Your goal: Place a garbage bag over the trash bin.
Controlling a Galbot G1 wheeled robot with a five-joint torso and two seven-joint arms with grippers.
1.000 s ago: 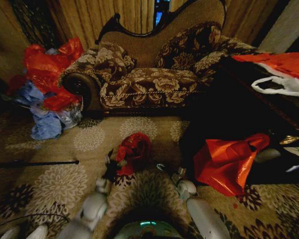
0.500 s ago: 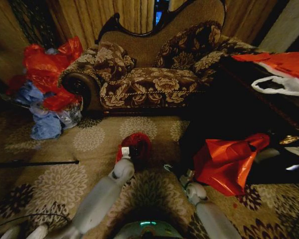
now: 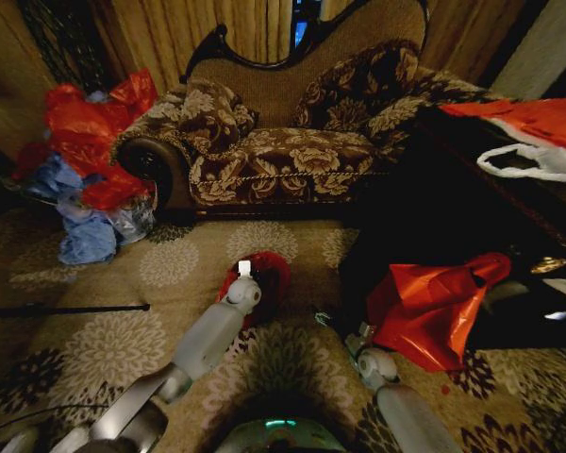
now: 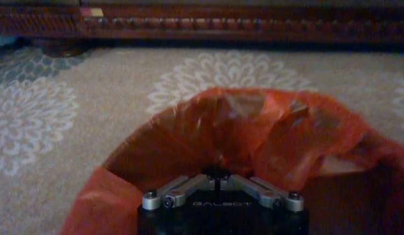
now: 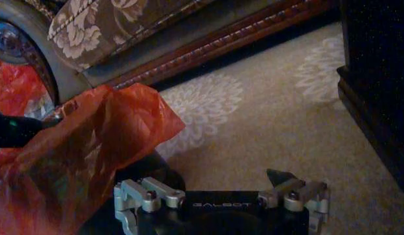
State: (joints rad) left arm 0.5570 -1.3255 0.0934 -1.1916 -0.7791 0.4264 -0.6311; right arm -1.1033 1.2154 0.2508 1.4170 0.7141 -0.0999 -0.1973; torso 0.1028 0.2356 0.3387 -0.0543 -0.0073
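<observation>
The garbage bag (image 3: 264, 274), thin crinkly red plastic, lies draped over the trash bin on the carpet in front of the sofa. A bit of the black trash bin (image 5: 151, 170) shows under the bag's edge. My left gripper (image 3: 244, 272) reaches down at the bag's mouth. In the left wrist view its links are folded together and it is shut on a fold of the garbage bag (image 4: 267, 122) just inside the open mouth. Beside the bin on its right my right gripper (image 3: 333, 324) hangs low and open, holding nothing, apart from the garbage bag (image 5: 90, 147).
A patterned sofa (image 3: 283, 151) stands behind the bin. A heap of red and blue bags (image 3: 90, 170) lies at the left. A larger red-orange bag (image 3: 429, 307) leans on dark furniture (image 3: 434, 208) at the right. Open carpet (image 3: 104, 349) lies near left.
My left arm has stretched forward from the bag's left side to its mouth. The right gripper has drawn back slightly towards the right. The bag now sits flatter.
</observation>
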